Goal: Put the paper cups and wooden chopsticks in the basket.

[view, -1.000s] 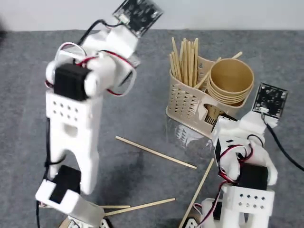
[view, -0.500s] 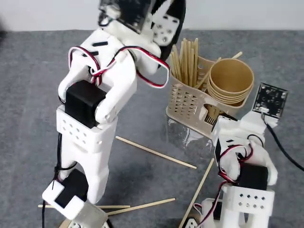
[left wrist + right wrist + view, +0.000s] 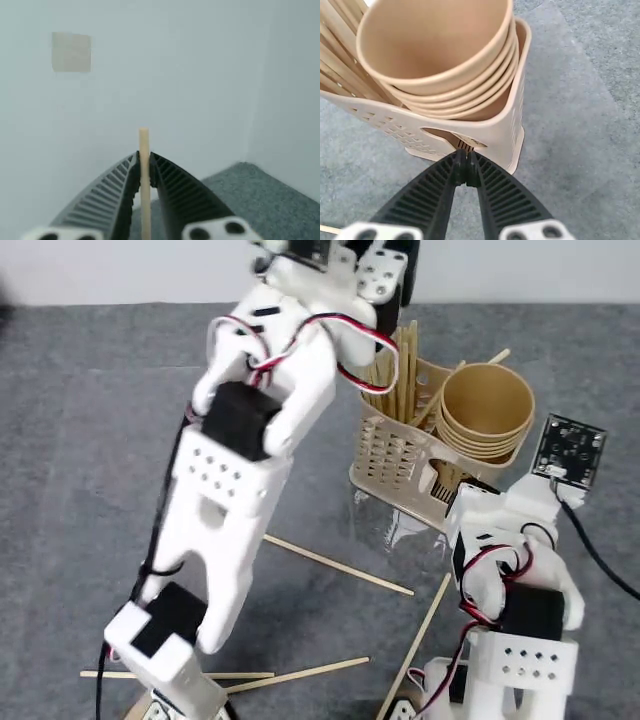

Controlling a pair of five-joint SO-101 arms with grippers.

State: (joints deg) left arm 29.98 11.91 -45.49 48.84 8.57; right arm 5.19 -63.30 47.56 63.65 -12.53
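The left gripper [image 3: 144, 159] pinches 1 chopstick [image 3: 144, 142] raised near the basket [image 3: 385, 455], whose 1 stack of cups [image 3: 488, 405] defies counting, while 4 loose chopsticks [image 3: 338, 564] lie on the table [image 3: 80, 440] and the right gripper [image 3: 466, 172] sits closed at the basket's wall.

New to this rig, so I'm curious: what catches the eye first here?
The left arm rears high over the grey mat, the left tool shut on one chopstick. Beside it, the basket holds stacked cups and a bundle of chopsticks, the right tool shut close to its wall.
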